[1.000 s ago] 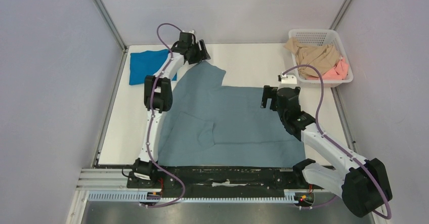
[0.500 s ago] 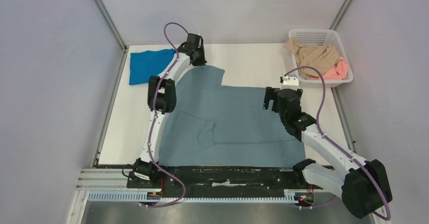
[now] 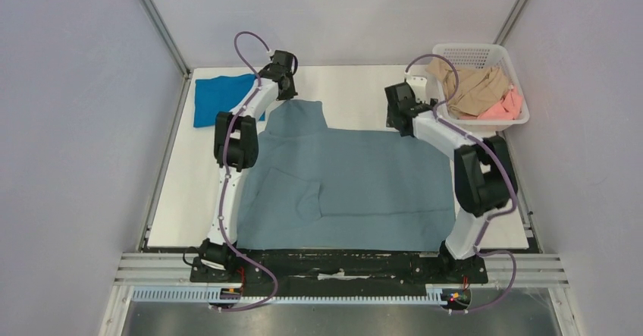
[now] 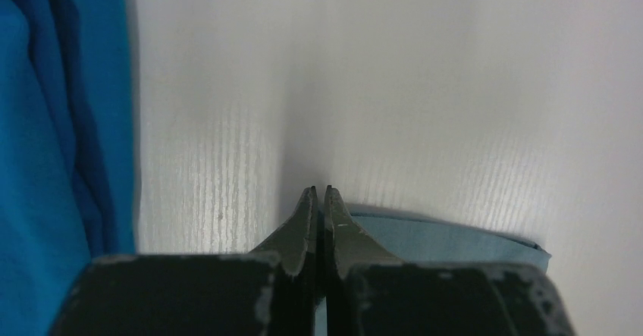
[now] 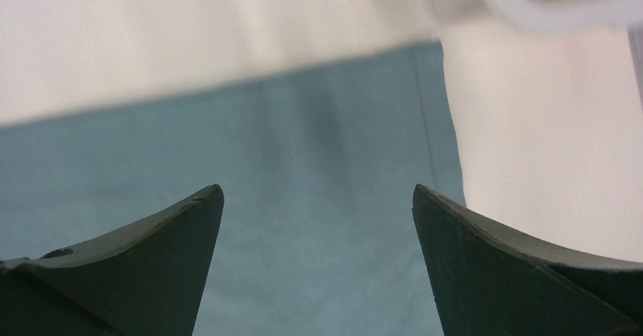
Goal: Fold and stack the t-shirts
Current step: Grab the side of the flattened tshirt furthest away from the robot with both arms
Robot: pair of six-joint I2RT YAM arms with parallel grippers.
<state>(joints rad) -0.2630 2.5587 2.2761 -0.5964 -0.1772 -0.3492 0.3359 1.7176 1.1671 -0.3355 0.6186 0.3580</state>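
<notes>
Grey-blue shirt point(image 3: 364, 177), one of four, pinched by left tool point(image 4: 319, 190); right tool point(image 5: 318, 189) wide open, empty.

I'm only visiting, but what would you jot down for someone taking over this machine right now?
Left gripper: shut on the far-left edge of the large grey-blue cloth t-shirt, near side already folded over.
Right gripper: open, above its far-right corner.
Done: bright blue t-shirt lies folded at far left.
To do: fold the grey-blue one, then the tan shirt and pink shirt in the white plastic basket; stack all.
</notes>
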